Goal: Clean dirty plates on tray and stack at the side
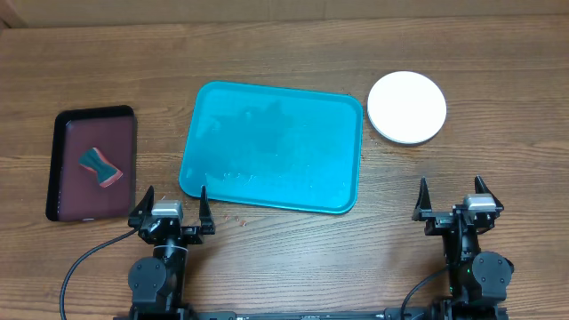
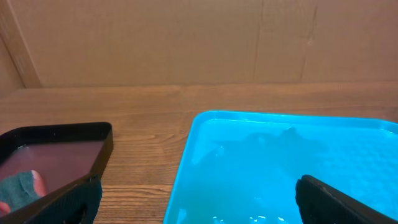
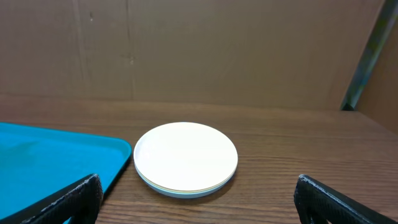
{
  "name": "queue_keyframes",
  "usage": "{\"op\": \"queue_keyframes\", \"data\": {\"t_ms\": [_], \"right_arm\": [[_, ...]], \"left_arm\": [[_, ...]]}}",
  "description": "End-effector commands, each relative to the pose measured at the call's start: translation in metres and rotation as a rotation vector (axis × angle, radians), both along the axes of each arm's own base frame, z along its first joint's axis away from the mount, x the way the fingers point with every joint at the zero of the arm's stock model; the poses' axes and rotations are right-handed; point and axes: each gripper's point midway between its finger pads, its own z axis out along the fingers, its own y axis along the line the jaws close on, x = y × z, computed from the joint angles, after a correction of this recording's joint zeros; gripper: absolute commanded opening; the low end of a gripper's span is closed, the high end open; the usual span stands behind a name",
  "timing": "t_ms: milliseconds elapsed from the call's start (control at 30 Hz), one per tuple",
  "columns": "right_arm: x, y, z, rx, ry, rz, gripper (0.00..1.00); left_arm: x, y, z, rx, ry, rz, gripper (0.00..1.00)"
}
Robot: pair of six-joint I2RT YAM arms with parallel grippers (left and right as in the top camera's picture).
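The teal-blue tray (image 1: 271, 147) lies in the middle of the table with no plates on it, only small wet specks; it also shows in the left wrist view (image 2: 280, 162) and the right wrist view (image 3: 50, 155). The plates (image 1: 407, 107) sit in one stack on the wood to the tray's right, white plate on top, yellow-green and pale blue rims just showing beneath (image 3: 185, 157). My left gripper (image 1: 172, 213) is open and empty at the tray's near left corner. My right gripper (image 1: 453, 206) is open and empty, nearer than the stack.
A dark maroon tray (image 1: 93, 163) lies at the left with a teal and red sponge (image 1: 100, 165) in it; its corner shows in the left wrist view (image 2: 62, 149). A few small crumbs lie on the wood by the teal tray's near edge. A cardboard wall stands behind the table.
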Motion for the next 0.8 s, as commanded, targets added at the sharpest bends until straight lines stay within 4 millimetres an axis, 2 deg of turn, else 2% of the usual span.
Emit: {"op": "queue_keyframes", "data": {"t_ms": [0, 267, 767], "right_arm": [[0.0000, -0.0026, -0.0014, -0.004, -0.005, -0.014, 1.00], [0.0000, -0.0013, -0.0015, 0.143, -0.006, -0.010, 1.00], [0.0000, -0.0032, -0.0014, 0.143, -0.008, -0.021, 1.00]], "left_arm": [[-0.0002, 0.0025, 0.0008, 0.015, -0.011, 0.008, 1.00], [-0.0002, 0.0025, 0.0008, 0.015, -0.011, 0.008, 0.99], [-0.0002, 0.0025, 0.0008, 0.015, -0.011, 0.008, 0.99]]}}
